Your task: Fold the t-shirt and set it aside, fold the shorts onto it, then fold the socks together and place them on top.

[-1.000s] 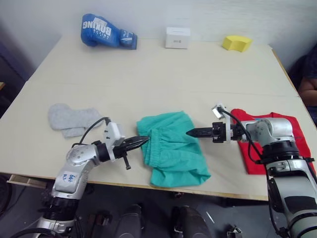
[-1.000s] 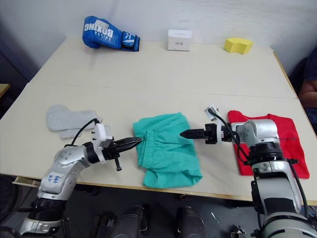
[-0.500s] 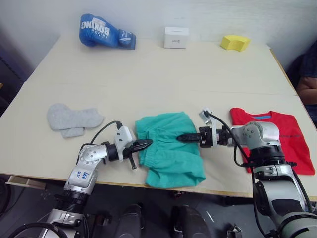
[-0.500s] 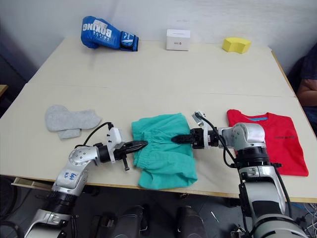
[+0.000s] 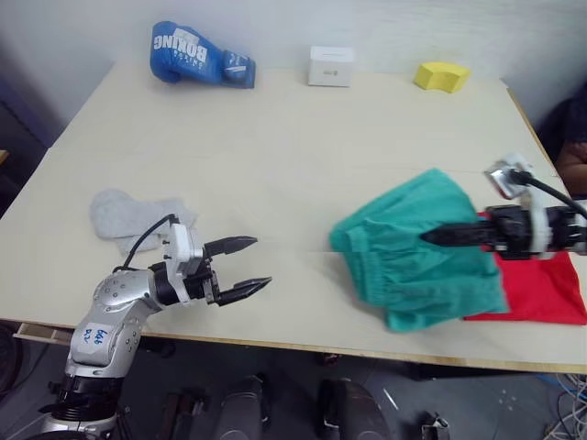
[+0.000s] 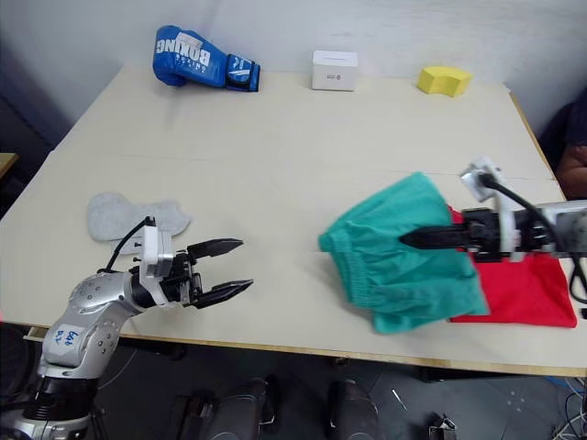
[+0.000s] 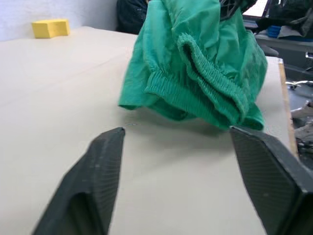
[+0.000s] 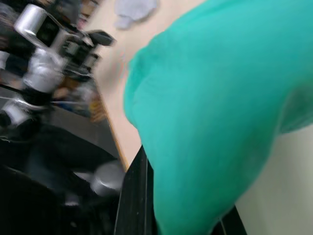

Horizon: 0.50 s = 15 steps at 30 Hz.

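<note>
Across the pale beige table [image 5: 303,156] the cloth things sit toward my near edge. At my right, my right gripper [image 6: 410,239] is closed on the shorts [image 5: 413,247], which hang bunched from its fingers, lifted off the surface and partly in front of the t-shirt [image 5: 541,289]. That red t-shirt lies flat by the table's right edge, partly hidden behind the green cloth. In my left wrist view the shorts' gathered waistband [image 7: 205,83] faces me, folded over on itself, just above the tabletop.

My left gripper [image 5: 246,266] hovers over the near left part of the table with its two black fingers spread wide and nothing between them. Beside that arm, a little farther in, the socks [image 5: 133,215] lie flat, overlapping each other.

Along the far edge, against a plain light wall, stand a blue boxing glove [image 5: 197,57], a small white box [image 5: 330,66] and a yellow sponge-like block [image 5: 440,75], well apart from one another. A faint seam runs across the tabletop between those things and the clothes. At the far right, past the table's edge, part of a person [image 5: 570,147] in dark clothing is seated.
</note>
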### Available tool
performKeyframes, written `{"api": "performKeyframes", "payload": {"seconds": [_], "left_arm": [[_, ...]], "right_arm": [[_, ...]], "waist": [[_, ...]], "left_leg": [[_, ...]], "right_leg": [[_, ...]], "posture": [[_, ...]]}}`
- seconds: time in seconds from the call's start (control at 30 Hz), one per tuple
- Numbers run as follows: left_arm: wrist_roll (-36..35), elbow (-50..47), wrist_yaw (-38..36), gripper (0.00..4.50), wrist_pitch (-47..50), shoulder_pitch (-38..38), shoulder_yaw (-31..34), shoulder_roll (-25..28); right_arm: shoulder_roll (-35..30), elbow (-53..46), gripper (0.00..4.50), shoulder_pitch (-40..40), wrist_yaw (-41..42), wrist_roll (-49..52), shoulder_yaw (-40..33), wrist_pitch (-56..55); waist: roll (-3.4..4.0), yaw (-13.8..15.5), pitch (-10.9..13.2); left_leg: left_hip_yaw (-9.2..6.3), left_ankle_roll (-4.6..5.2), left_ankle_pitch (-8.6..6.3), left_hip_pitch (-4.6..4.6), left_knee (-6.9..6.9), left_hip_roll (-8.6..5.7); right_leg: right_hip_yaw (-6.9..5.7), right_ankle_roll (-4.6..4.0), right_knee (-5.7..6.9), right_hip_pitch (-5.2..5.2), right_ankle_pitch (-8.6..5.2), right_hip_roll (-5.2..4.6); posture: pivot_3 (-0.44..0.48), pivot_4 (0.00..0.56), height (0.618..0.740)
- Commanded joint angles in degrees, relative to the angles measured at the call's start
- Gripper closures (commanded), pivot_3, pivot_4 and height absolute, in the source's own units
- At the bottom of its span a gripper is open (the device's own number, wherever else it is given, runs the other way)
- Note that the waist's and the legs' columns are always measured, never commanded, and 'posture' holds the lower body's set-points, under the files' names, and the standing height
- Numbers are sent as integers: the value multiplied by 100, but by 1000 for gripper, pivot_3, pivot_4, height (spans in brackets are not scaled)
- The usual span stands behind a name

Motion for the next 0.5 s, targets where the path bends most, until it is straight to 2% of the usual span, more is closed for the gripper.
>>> {"api": "performKeyframes", "payload": {"seconds": [0.03, 0.13, 0.23, 0.37, 0.5], "left_arm": [[-244, -555, 82, 52, 99, 183, 270, 142], [-556, -980, 224, 52, 338, 411, 714, 321], [-633, -1178, 122, 52, 369, 770, 1001, 563], [-697, -1358, 222, 52, 407, 1025, 1208, 669], [-822, -1644, 274, 52, 505, 1254, 1471, 799]], "right_arm": [[-911, 532, 4500, -482, 888, -226, 193, -208], [-1580, 1330, 4500, -582, 1199, -535, 824, -838], [-1726, 2219, 4500, -793, 1206, -1217, 1633, -1731], [-1065, 4002, 4500, -1497, 1137, -2632, 2218, -3100], [-249, 5600, 4500, -1993, -55, -3244, 1852, -4528]], "waist": [[4, -32, 6], [2, -54, 10], [-4, -83, 10], [2, -123, 13], [1, -138, 14]], "left_leg": [[14, 1, 0, 0, -2, 1], [25, -1, -6, 0, -7, 2], [30, -17, -19, 4, -6, 15], [80, -30, -25, 14, -1, 17], [89, -32, -23, 14, 6, 21]], "right_leg": [[17, 2, 3, -10, 2, 0], [32, 2, 0, -19, 2, 1], [39, -1, -27, -14, 1, 14], [84, 9, -33, -21, 6, 22], [91, 14, -34, -23, 11, 32]], "posture": [[0, 150, 740], [0, 150, 740], [0, 150, 740], [0, 150, 740], [0, 150, 740]]}}
